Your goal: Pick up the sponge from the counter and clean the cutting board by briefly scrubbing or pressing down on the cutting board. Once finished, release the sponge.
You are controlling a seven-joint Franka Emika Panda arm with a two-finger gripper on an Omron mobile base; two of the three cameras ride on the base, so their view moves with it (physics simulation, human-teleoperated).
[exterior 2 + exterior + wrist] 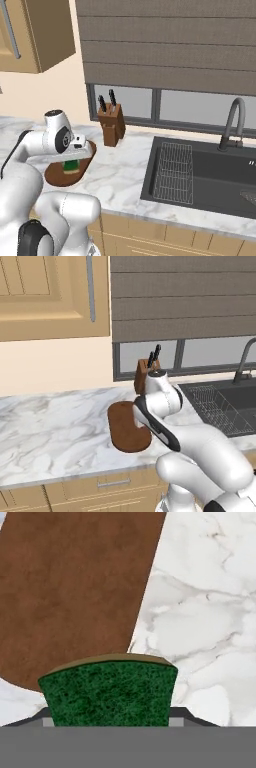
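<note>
Sponge [109, 691] sits between the 2 fingers of the gripper [71, 165], which are closed on it and hold it tight. Its dark green side faces the hand camera, and a thin yellow edge shows along its top there. From the right base view, the sponge hangs low over the cutting board [55, 176], but I cannot tell if it touches the wood. The brown board lies flat on the white marble counter [50, 431], near the front edge. In the hand view the board [75, 587] is on the left and the counter [210, 612] is on the right. A knife block [112, 127] stands farther back by the window. A dark sink [210, 175] is off to the right, with a tap [232, 125] behind it.
</note>
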